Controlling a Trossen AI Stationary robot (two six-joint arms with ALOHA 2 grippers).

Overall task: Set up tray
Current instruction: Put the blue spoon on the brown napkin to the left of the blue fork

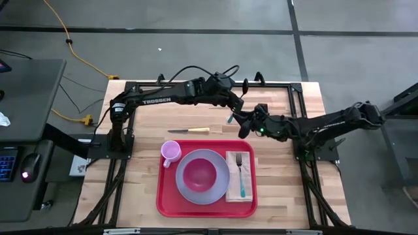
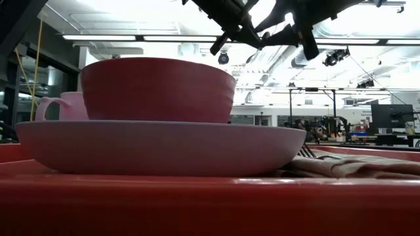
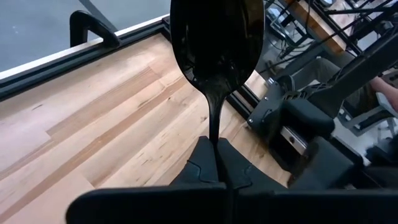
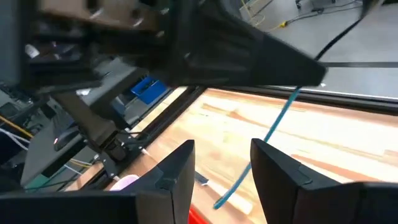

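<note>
While the left gripper point(image 1: 233, 112) is clamped shut on a spoon point(image 3: 214, 43), holding it in the air beyond the far edge of the tray point(image 1: 160, 196), the right gripper point(image 1: 245, 124) sits just beside it with its fingers point(image 4: 171, 180) spread apart and nothing between the pads; the spoon's teal handle point(image 4: 273, 134) hangs in line with that gap, so this looks like a hand-over about to be made. On the table between the tray and the two grippers lies a knife point(image 1: 189, 130). Inside the tray are a plate point(image 1: 189, 192) with a bowl point(image 1: 200, 173) on it, a cup point(image 1: 171, 151) at the far left corner, and a napkin point(image 1: 234, 189) carrying a fork point(image 1: 241, 173) along the right side. My worry is the slim handle: if the right fingers close off-centre, or the left lets go too soon, the spoon could drop onto the table or strike the dishes in the tray
</note>
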